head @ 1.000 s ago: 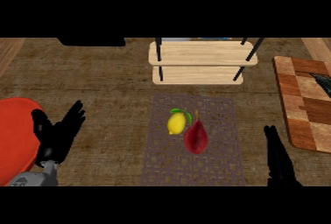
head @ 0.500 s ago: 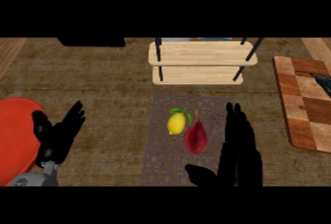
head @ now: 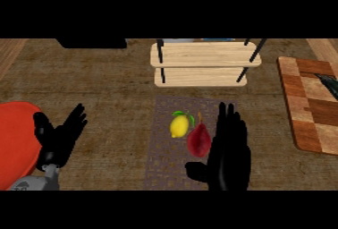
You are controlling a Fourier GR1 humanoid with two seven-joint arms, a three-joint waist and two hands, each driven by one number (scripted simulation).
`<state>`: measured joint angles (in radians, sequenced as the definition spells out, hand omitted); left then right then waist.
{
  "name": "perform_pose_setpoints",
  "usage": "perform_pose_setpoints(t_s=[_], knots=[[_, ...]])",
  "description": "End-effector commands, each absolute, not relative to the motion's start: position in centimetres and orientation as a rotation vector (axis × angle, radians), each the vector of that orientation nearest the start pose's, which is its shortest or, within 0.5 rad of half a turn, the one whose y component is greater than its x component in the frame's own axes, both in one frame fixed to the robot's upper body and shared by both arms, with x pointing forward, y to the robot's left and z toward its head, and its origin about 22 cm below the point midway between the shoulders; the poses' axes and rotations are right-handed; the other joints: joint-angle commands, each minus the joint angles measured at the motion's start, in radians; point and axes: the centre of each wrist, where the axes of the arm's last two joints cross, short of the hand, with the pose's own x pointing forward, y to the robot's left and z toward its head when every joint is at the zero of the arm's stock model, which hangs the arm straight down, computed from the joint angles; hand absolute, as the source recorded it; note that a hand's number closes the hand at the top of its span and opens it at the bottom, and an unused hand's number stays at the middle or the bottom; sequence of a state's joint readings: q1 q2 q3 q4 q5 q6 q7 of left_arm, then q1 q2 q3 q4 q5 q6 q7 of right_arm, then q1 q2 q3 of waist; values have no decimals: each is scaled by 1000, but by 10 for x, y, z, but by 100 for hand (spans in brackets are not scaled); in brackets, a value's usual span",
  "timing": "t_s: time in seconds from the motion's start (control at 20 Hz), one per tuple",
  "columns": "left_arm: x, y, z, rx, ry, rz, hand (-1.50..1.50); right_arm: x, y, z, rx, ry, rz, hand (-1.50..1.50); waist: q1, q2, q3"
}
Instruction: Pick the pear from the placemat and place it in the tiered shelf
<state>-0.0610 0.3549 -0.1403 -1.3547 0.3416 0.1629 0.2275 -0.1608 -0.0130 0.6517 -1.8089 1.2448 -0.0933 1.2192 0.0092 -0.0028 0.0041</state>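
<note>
A dark red pear (head: 197, 139) lies on a grey patterned placemat (head: 166, 152) at the counter's middle, right beside a yellow lemon (head: 178, 125). My right hand (head: 228, 152) is open, fingers straight and pointing away from me, over the mat's right side just right of the pear, its thumb below the fruit. The wooden tiered shelf (head: 204, 62) stands beyond the mat. My left hand (head: 61, 136) rests open at the lower left, fingers up.
A red plate (head: 14, 138) lies at the left edge, partly under my left hand. A checkered wooden cutting board (head: 310, 112) sits at the right. A dark object (head: 91, 43) stands at the back left.
My right hand has slid forward and left from the lower right edge onto the mat, now beside the pear. The left hand has not moved.
</note>
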Motion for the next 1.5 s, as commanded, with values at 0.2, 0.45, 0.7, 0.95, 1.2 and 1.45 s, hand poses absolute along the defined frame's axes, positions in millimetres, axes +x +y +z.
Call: perform_pose_setpoints(t_s=[0.2, 0.45, 0.7, 0.95, 1.2, 1.45], knots=[[242, 294, -35, 91, -1101, 44, 0, 205, -61, 66, -1099, -941, 402, -150, -5, 3, -5], [241, 293, -27, 81, -1112, 33, 0, 223, -60, 61, -1110, -915, 395, -150, 5, 4, -4], [252, 307, -25, 107, -1110, 42, 0, 223, -62, 42, -1142, -875, 399, -150, -3, 5, -5], [235, 278, -26, 74, -1116, 37, 0, 240, -69, 37, -1199, -877, 376, -150, 5, 1, -4], [260, 296, -26, 87, -1115, 56, 0, 258, -66, 34, -1192, -926, 375, -150, -3, 6, -4], [255, 277, -32, 82, -1101, 52, 0, 262, -76, 16, -1188, -950, 384, -150, -6, 5, -4]])
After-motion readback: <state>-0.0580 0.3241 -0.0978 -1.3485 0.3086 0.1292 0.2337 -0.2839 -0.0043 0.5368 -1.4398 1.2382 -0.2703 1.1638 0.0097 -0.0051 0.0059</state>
